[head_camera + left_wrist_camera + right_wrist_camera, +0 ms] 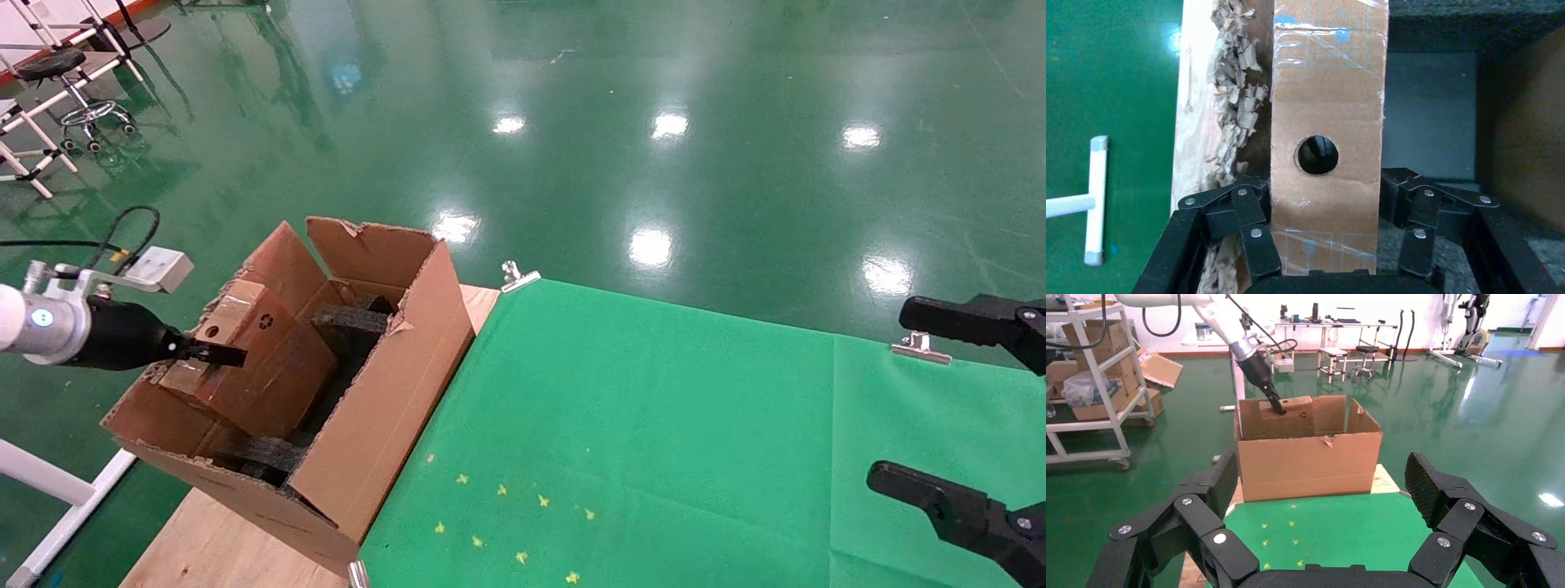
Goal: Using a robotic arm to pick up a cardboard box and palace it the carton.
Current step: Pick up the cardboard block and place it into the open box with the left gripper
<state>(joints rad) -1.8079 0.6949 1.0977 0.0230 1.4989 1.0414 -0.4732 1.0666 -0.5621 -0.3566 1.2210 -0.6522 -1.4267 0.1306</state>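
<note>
Left gripper: the left gripper (214, 354) of the robotic arm (49, 322) is clamped on one end of the cardboard box (257, 367); in the left wrist view the fingers (1254, 236) press both side faces of that end, just past a round hole.
Box position: inside the carton (384, 408), tilted, its gripped end raised near the torn rim on the robot's left, its far end lower among the dark foam pieces (351, 320).
Step in hand: by my reading, lowering and seating the box, release not yet made.
Doing it well: level the box before letting go, so it settles between the foam pieces rather than riding on one; bring the gripped end clear of the ragged flap edge; part the fingers only once the box bears on something, then draw back along the line of approach so the links do not snag the shredded cardboard.
Right gripper: the right gripper (915, 400) is parked over the green cloth (654, 425), well apart from the carton, jaws spread wide, holding nothing.
Hidden: the carton floor and the box's underside, so whether the lower end already rests on foam cannot be told.
Cut off: the gripper's finger bases, at the edge of the left wrist view.
Hard to make out: the printed mark on the box's side; it does not show at the wrist.
</note>
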